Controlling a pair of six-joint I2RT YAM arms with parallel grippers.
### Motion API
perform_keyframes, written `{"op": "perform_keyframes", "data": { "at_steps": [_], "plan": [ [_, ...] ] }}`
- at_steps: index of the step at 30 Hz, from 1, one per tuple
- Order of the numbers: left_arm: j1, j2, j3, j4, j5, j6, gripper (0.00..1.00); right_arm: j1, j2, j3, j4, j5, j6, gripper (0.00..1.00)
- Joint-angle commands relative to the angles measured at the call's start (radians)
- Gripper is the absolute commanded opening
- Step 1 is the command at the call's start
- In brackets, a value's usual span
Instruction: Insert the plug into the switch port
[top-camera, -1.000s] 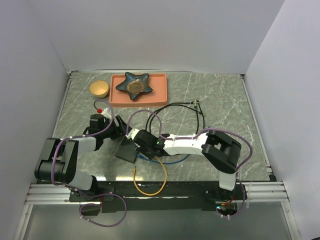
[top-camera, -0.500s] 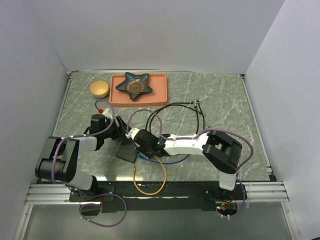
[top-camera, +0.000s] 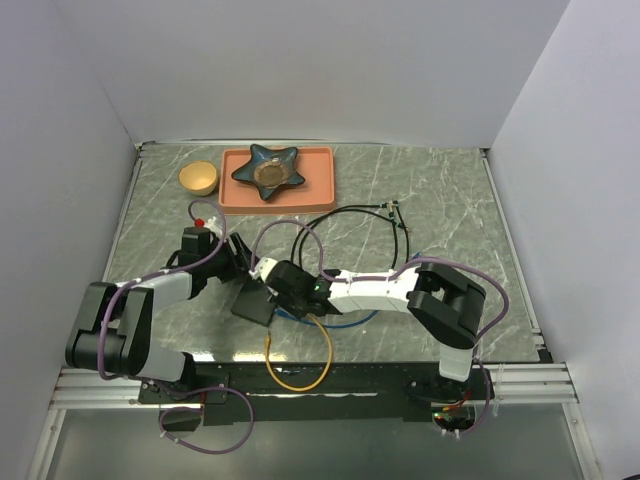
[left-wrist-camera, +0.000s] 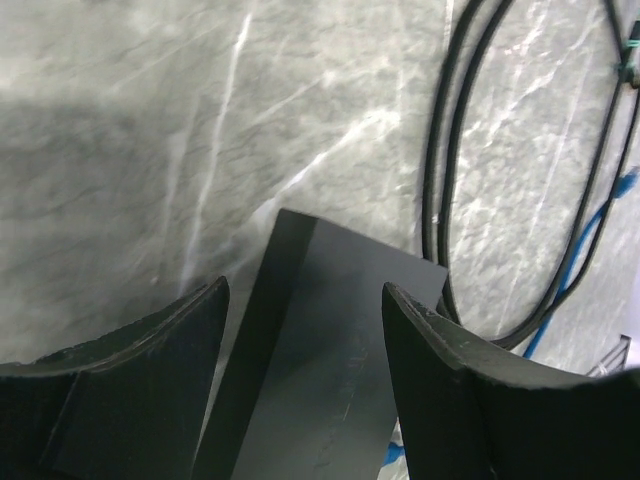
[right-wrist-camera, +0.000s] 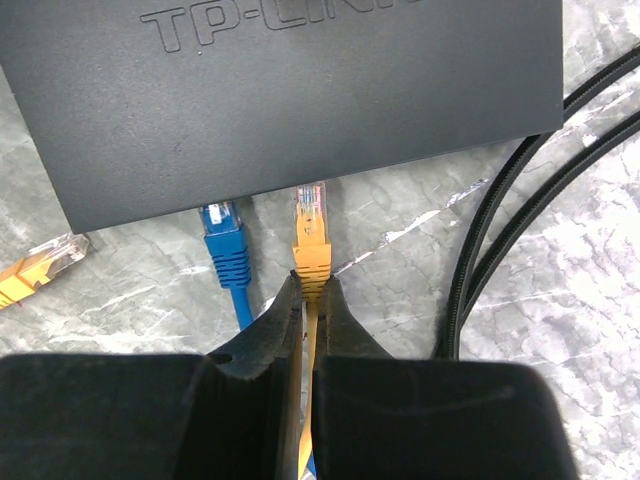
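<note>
Right wrist: plug (right-wrist-camera: 311, 235) lengthwise, tip toward switch port (right-wrist-camera: 300, 90)

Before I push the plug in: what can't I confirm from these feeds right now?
- Right wrist view: the sockets are hidden under the switch's top edge, so whether the orange plug's tip is inside one is unclear.
- Top view: the right gripper covers the plug and the port side.
- Left wrist view: the switch's near end is cut off by the bottom edge and the left gripper; whether its jaws clamp it cannot be told.
</note>
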Motion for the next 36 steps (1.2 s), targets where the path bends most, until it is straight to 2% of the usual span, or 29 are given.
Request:
{"op": "perform_keyframes", "data": {
  "at_steps": [1,11,22,36],
  "plan": [
    [-0.004,-0.038,0.048,-0.114,-0.041,0.035,0.69,0.013,-0.020,0.018,0.021,0.000,-0.003,0.00],
    [-0.004,0.016,0.048,-0.088,0.066,0.067,0.67,0.016,0.013,0.047,0.030,0.004,-0.005,0.00],
    [-0.015,0.046,0.057,-0.062,0.114,0.080,0.68,0.019,0.006,0.061,0.053,0.018,-0.023,0.00],
    [-0.044,0.085,0.060,-0.088,0.152,0.084,0.65,0.019,0.026,0.040,0.192,0.069,0.023,0.00]
  ]
}}
